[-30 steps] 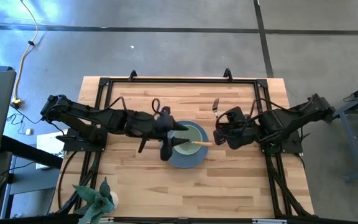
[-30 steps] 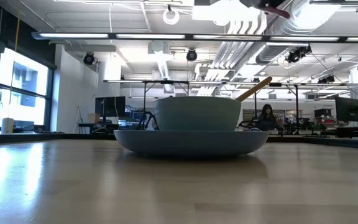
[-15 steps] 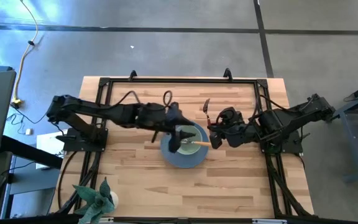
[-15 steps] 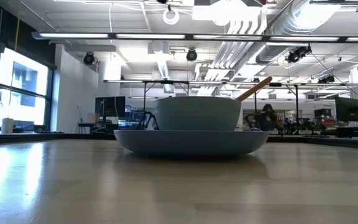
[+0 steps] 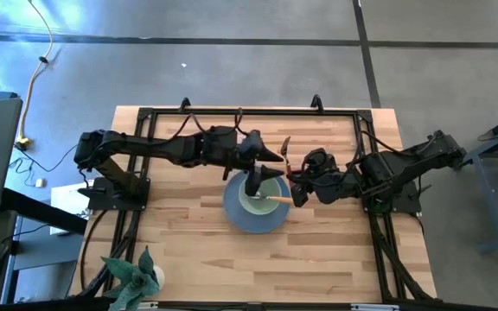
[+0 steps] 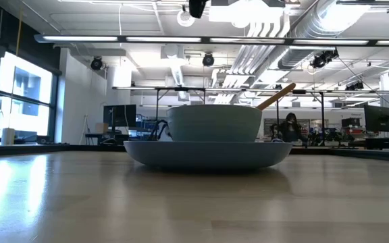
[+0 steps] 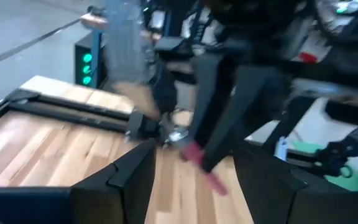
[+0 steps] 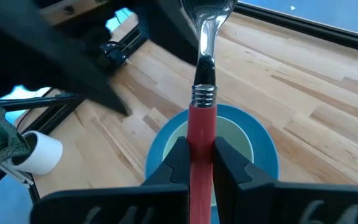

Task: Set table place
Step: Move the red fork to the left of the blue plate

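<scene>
Since a second ago the left pincer [image 5: 258, 173] has swung from over the bowl's left part to above the bowl's [image 5: 263, 193] far rim, fingers released. The right pincer [image 5: 296, 179] stays clenched on the red-handled fork [image 8: 202, 118], held just right of the plate [image 5: 241, 219]. Mid-tabletop [image 5: 188, 250], the yellow-handled spoon [image 5: 279, 199] rests in the bowl on the plate.

An open-plan lab or workshop is indicated by exposed ceiling ducts [image 6: 275, 27], strip lights [image 6: 181, 39] and monitors [image 6: 123, 116].
</scene>
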Robot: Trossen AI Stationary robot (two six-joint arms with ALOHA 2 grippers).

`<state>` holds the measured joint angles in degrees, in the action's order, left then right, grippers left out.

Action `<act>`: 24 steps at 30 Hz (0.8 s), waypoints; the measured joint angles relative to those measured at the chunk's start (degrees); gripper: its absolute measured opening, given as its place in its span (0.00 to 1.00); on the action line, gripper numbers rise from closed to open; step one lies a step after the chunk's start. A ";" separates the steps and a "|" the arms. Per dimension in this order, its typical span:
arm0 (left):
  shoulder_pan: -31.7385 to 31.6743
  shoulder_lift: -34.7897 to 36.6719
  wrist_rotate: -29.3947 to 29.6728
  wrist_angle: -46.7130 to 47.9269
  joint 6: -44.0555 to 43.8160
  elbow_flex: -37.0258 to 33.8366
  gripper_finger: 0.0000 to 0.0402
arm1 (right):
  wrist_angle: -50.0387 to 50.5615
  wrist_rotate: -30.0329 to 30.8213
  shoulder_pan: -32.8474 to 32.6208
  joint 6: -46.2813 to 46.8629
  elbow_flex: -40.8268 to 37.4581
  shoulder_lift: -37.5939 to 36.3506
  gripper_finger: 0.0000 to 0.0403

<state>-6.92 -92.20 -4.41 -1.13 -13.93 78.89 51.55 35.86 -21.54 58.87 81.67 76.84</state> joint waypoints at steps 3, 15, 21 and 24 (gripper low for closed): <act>0.07 0.00 -1.08 -2.51 0.05 0.01 0.50 | -0.06 0.00 0.00 -0.01 0.00 0.00 0.01; -0.65 0.02 3.65 2.01 1.71 0.02 0.50 | -4.65 0.00 0.07 -3.89 0.00 0.00 0.01; -1.44 0.02 1.38 -0.22 1.61 0.00 0.50 | -4.66 0.13 0.09 -3.89 -0.04 0.17 0.01; -1.42 0.02 -0.11 -3.47 1.53 0.00 0.50 | -4.52 -0.22 0.26 -3.89 -0.07 0.59 0.01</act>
<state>-8.34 -92.18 -4.52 -4.60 -12.40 78.89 47.03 35.64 -21.28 54.98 81.60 77.42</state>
